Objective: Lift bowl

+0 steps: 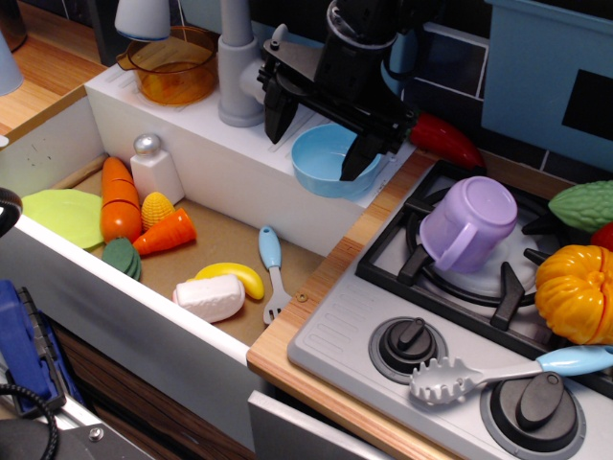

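The light blue bowl [316, 178] sits on the white ledge [220, 144] behind the sink basin, at its right end near the stove, slightly over the ledge's front edge. My black gripper [317, 153] hangs over it with its fingers spread wide. The left finger [279, 113] is outside the bowl's left rim. The right finger [361, 158] reaches down into the bowl near its right side. The fingers are not pressed on the rim, and the bowl rests on the ledge.
An orange see-through pot [174, 67] and a grey faucet [238, 72] stand on the ledge to the left. A lilac cup [469, 222] lies on the stove [335, 335]. Toy food, a salt shaker [156, 169] and a fork [271, 273] lie in the basin. A red chilli [445, 140] lies right of the gripper.
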Robot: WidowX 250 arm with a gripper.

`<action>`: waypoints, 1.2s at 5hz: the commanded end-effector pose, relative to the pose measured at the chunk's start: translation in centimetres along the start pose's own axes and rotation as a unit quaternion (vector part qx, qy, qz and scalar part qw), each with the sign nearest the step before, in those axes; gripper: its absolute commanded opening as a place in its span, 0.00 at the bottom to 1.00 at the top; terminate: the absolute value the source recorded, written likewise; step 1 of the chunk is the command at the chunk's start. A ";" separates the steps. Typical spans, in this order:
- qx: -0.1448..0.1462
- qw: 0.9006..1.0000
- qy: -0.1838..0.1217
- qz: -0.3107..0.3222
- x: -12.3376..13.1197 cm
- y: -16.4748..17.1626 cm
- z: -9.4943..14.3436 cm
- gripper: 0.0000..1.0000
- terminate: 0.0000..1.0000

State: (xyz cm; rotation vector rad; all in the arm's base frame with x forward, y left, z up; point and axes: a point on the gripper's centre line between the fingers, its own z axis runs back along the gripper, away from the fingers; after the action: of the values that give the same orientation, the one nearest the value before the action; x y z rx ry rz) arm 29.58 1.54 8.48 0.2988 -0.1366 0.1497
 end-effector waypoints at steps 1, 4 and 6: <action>0.000 1.000 0.000 0.000 0.0 0.0 0.0 1.00 0.00; -0.047 0.983 -0.058 -0.170 1.9 -0.2 -2.3 1.00 0.00; -0.077 0.975 -0.079 -0.194 2.0 -0.4 -5.0 1.00 0.00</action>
State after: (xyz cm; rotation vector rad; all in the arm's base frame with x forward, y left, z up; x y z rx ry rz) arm 31.86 2.69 2.53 0.1604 -0.2150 -0.2859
